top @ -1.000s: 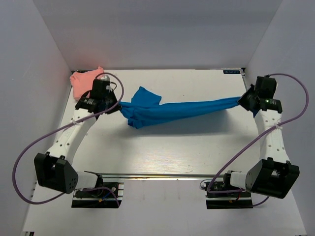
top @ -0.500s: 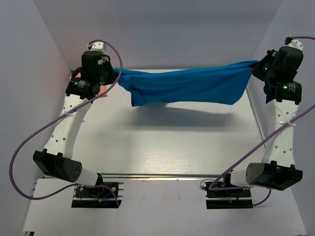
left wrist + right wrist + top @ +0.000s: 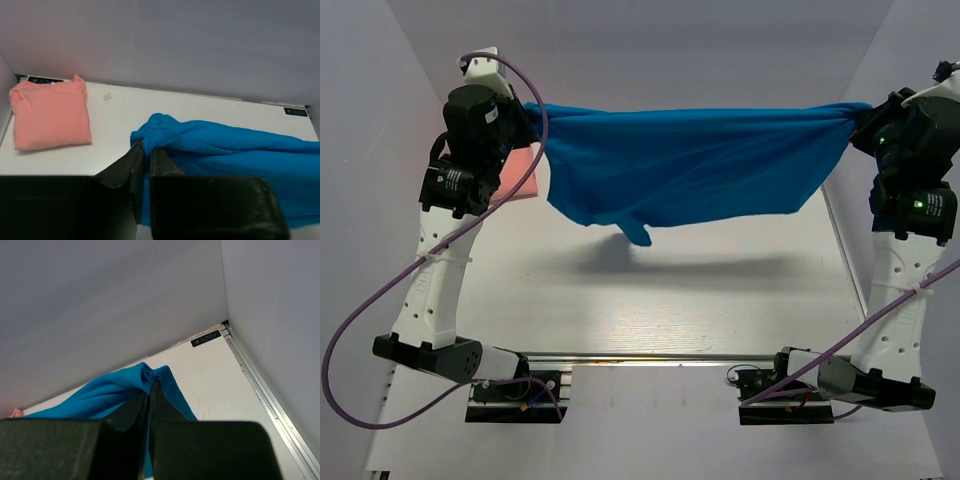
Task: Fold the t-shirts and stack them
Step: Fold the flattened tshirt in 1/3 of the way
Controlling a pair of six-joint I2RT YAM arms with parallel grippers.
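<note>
Above table (image 3: 700, 300) left side: left gripper (image 3: 144, 149), jaws pinched tight on blue t-shirt (image 3: 690, 165) corner. Above table right side: right gripper (image 3: 149, 388), clamped on opposite corner. Shirt stretched between, hanging clear of table. Far-left table corner: pink t-shirt (image 3: 50, 117), folded square.

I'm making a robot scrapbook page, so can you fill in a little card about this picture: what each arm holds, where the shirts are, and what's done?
left gripper: shut on one end of the blue t-shirt
right gripper: shut on the other end
blue t-shirt: unfolded, stretched between both arms, hanging above the table
pink t-shirt: folded square, lying at the table's far left corner
stack: not yet made
</note>
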